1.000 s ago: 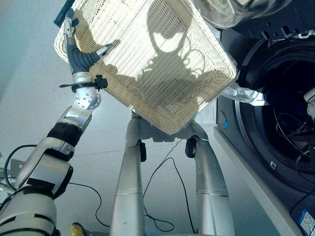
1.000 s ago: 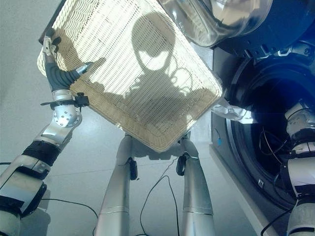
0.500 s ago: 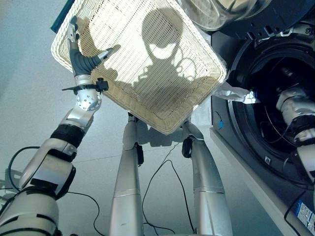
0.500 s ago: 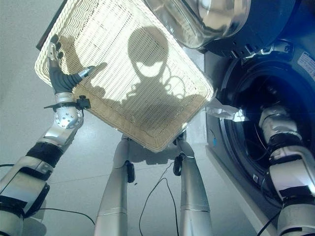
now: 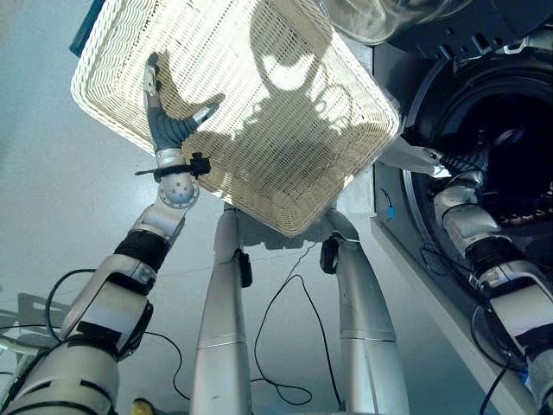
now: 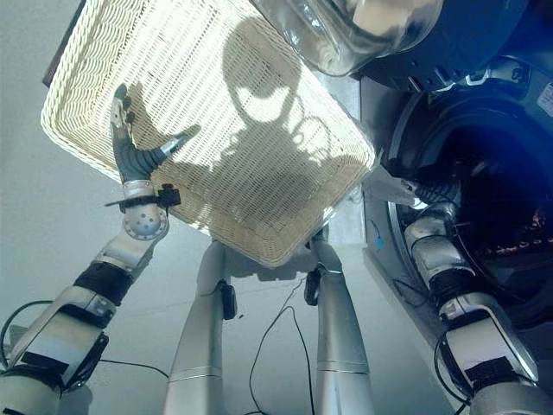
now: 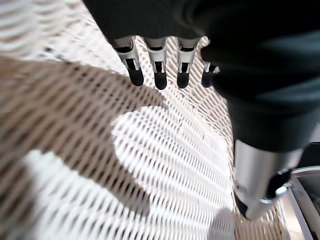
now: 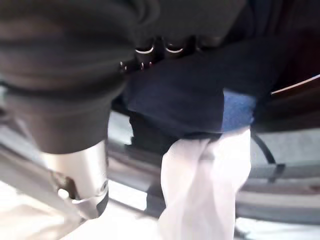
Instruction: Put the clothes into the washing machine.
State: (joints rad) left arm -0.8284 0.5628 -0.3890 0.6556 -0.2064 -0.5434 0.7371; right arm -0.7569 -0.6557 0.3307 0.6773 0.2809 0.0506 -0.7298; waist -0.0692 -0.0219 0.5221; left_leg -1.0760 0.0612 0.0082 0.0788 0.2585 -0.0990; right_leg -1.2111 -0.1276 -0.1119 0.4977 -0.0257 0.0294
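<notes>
Right wrist view: right hand fingertips hidden by dark cloth, grip unclear; left hand open over basket

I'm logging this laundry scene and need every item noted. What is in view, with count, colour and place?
Woven wicker laundry basket: one, cream, standing open side up, its lower corner toward the washer opening.
Front-loading washing machine: one, dark, at the robot's right, drum open.
Round glass washer door: one, clear with a dark rim, swung open above the basket.
White cloth: one, draped over the drum's rim, beside the basket's corner.
Dark blue garment: one, in front of the right hand.
Floor: pale grey, below.
Left hand: open above the basket's inside, fingers straight.
Right hand: at the drum opening, fingers hidden by the garment.
</notes>
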